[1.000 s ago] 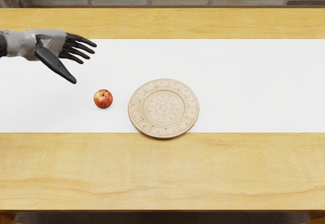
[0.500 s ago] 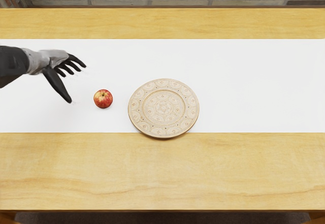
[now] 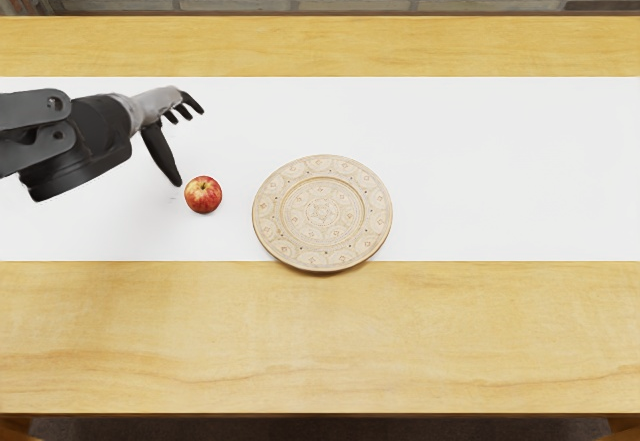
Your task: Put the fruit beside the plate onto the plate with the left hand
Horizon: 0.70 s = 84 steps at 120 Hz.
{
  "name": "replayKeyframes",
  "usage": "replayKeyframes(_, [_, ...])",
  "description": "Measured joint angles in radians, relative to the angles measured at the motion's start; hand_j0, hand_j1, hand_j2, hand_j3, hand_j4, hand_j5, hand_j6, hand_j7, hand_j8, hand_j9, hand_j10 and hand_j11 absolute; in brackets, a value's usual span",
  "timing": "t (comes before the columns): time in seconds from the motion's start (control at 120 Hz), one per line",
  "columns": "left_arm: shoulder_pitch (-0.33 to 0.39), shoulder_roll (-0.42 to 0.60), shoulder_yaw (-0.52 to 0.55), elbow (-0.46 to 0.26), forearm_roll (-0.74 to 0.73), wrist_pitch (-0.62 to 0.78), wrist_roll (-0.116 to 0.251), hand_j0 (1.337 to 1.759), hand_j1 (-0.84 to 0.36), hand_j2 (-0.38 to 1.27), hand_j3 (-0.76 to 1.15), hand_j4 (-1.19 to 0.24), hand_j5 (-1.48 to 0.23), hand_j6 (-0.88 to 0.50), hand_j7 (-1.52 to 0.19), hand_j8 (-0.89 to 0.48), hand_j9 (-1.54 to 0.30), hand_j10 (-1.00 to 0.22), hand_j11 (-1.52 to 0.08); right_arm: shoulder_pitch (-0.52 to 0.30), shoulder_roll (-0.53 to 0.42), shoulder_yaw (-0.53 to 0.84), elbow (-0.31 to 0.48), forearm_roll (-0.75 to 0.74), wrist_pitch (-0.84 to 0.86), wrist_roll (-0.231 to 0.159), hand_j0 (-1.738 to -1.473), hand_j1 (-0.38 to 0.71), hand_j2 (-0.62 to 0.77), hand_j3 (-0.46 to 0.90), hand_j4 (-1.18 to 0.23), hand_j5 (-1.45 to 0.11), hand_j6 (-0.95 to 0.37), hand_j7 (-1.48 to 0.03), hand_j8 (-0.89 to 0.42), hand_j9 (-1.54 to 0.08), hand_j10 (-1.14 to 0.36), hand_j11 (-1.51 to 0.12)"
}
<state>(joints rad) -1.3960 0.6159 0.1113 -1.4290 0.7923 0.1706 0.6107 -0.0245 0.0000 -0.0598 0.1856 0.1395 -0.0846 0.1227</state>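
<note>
The wooden tabletop (image 3: 320,331) bears a white strip (image 3: 500,161) that runs across its width. On the strip an apple (image 3: 203,194) sits just right of the left robot hand (image 3: 163,121). A patterned plate (image 3: 322,213) lies farther right, apart from the apple.

A small red apple (image 3: 203,195) with a yellowish patch rests left of the frame's centre. Near it on the right, not touching it, a round beige plate (image 3: 322,213) lies flat at mid-frame, its face covered in carved ornamental rings and dots.
</note>
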Motion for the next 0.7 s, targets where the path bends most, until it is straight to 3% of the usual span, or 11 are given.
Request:
replayKeyframes(0.075, [-0.090,-0.070,0.136,-0.005,-0.079,0.091,0.000,1.658,0.05,0.05,0.00,-0.25,-0.33,-0.25,-0.33,-0.25,-0.32,-0.25,-0.32,0.000,0.000,0.000,0.000,0.000,0.000,0.000,-1.658,-0.31,-0.01,0.00,-0.03,-0.05,-0.04,-0.05,-0.03,-0.05,-0.03,-0.05])
replayKeyframes(0.267, [-0.136,-0.148,0.331,-0.022,-0.261,0.248,0.000,1.658,0.05,0.05,0.00,-0.25,-0.33,-0.25,-0.33,-0.25,-0.33,-0.25,-0.33,0.000,0.000,0.000,0.000,0.000,0.000,0.000,-1.658,-0.31,-0.01,0.00,-0.03,-0.05,-0.04,-0.05,-0.03,-0.05,-0.03,-0.05])
replayKeyframes(0.7, [-0.169,-0.246,0.395,-0.019,-0.405,0.312,0.000,1.658,0.04,0.05,0.00,-0.26,-0.34,-0.26,-0.34,-0.26,-0.34,-0.26,-0.34,0.001,0.000,0.000,0.000,0.000,0.000,0.000,-1.658,-0.31,-0.01,0.00,-0.03,-0.05,-0.04,-0.05,-0.03,-0.05,-0.03,-0.05])
